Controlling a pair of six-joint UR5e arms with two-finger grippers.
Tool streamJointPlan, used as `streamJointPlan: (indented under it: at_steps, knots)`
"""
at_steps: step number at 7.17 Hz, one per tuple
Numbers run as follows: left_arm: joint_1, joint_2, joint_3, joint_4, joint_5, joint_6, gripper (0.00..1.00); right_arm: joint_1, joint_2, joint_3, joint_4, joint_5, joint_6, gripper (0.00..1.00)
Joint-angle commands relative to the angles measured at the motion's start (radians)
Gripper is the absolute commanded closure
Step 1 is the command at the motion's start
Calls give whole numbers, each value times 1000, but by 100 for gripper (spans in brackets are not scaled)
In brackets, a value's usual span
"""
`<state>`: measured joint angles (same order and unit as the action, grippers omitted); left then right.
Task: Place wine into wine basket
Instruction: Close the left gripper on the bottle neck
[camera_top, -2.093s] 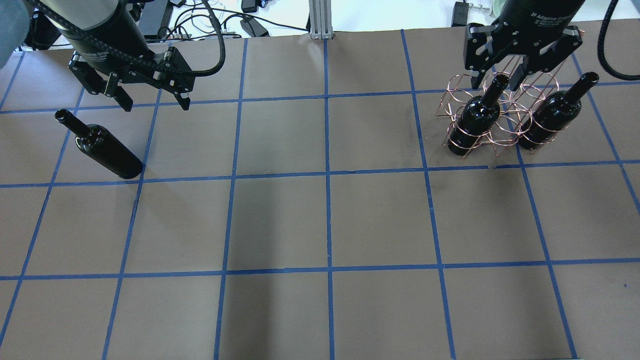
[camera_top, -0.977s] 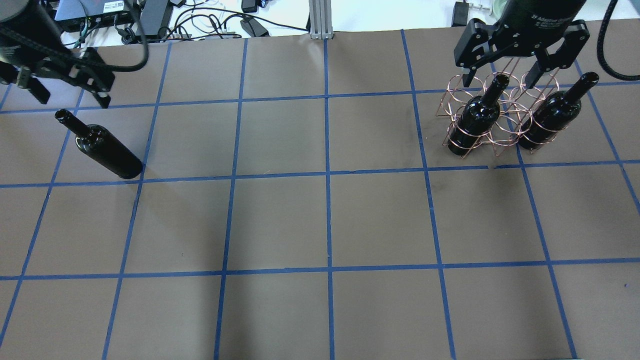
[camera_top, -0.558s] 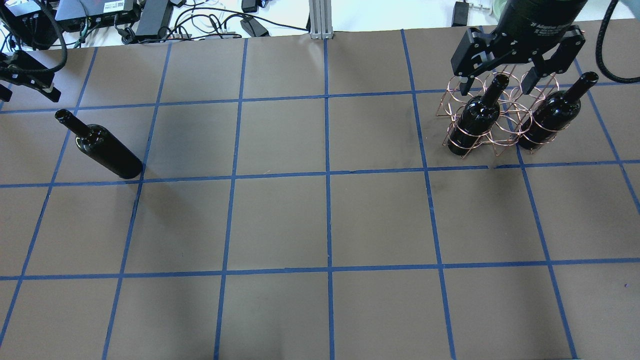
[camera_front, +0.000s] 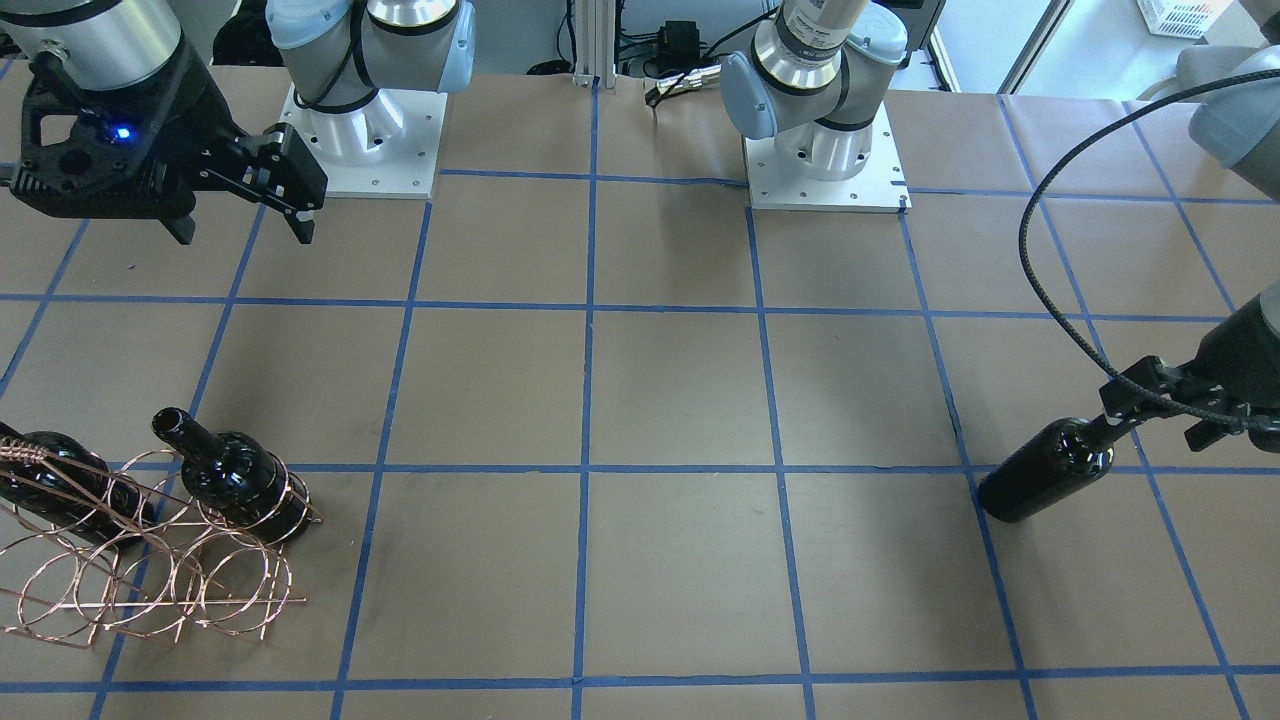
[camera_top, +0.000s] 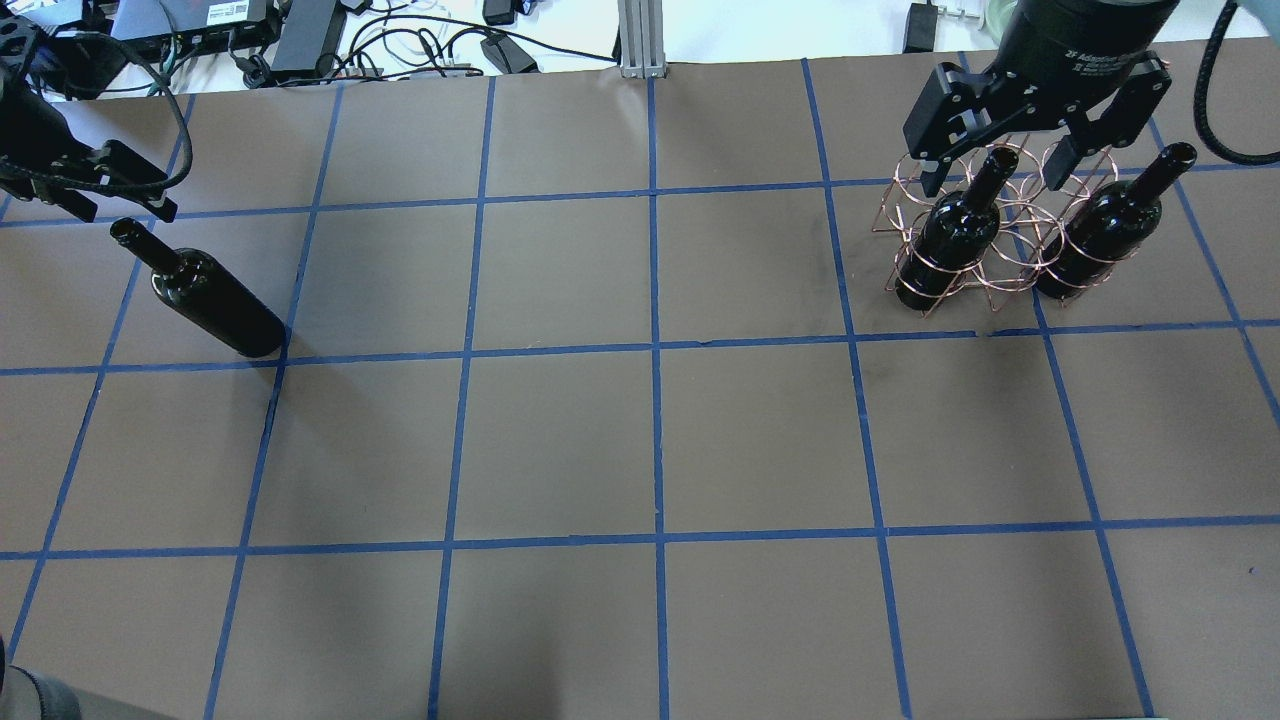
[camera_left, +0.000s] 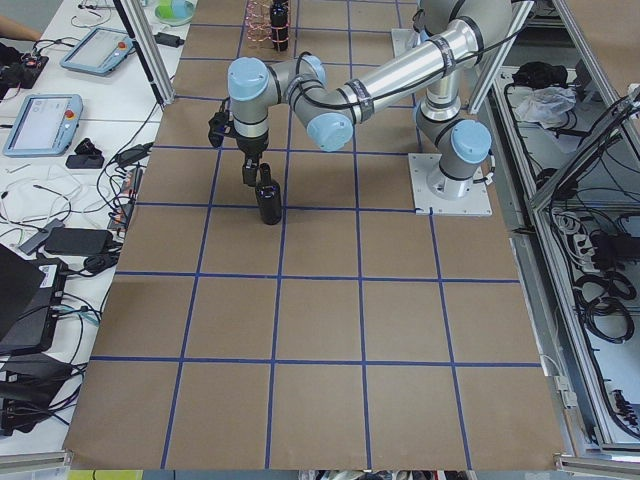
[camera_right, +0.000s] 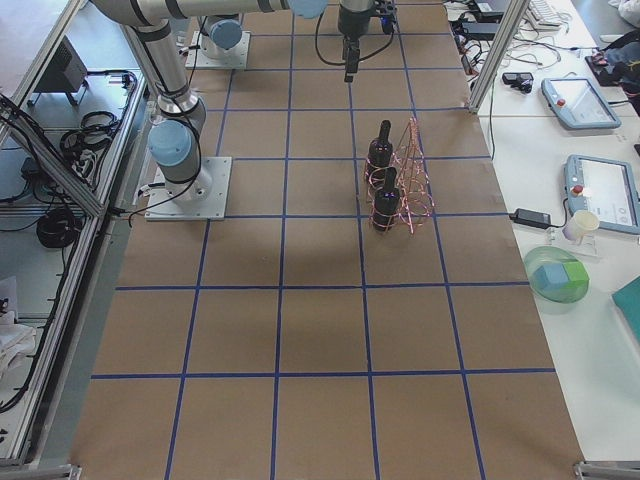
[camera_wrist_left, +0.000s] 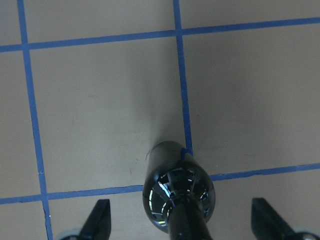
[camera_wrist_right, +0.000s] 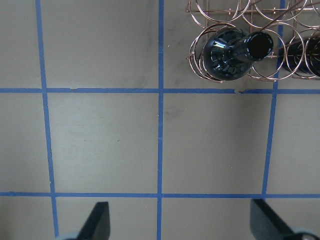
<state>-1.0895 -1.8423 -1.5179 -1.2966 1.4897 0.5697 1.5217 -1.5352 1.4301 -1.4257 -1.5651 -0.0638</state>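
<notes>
Left hand (camera_top: 118, 205): fingers spread wide to either side of the neck of the wine (camera_top: 215, 305), not gripping it. The wine stands upright on the counter (camera_top: 560, 440) at the robot's left, well apart from the wine basket (camera_top: 1005, 215). Right hand (camera_top: 998, 172): wide open, empty, above the wine basket, which holds two other bottles (camera_top: 950, 240).

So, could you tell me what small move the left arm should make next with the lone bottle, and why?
Probably close the left gripper on the neck of the wine bottle. In the left wrist view its fingers stand open on either side of the neck, which sits roughly centred between them. The bottle stands upright and is not yet held.
</notes>
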Motion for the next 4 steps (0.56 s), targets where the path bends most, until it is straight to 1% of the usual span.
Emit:
streamJointPlan:
  at_steps: [1, 3, 4]
  knots:
    - [-6, -6, -7, -9, 1, -16, 2, 0, -2, 1, -5, -4, 1, 0]
    - [-6, -5, -10, -18, 7, -18, 6, 0, -2, 1, -9, -4, 1, 0]
    - [-6, -3, -10, -27, 29, -21, 11, 0, -2, 0, -4, -12, 1, 0]
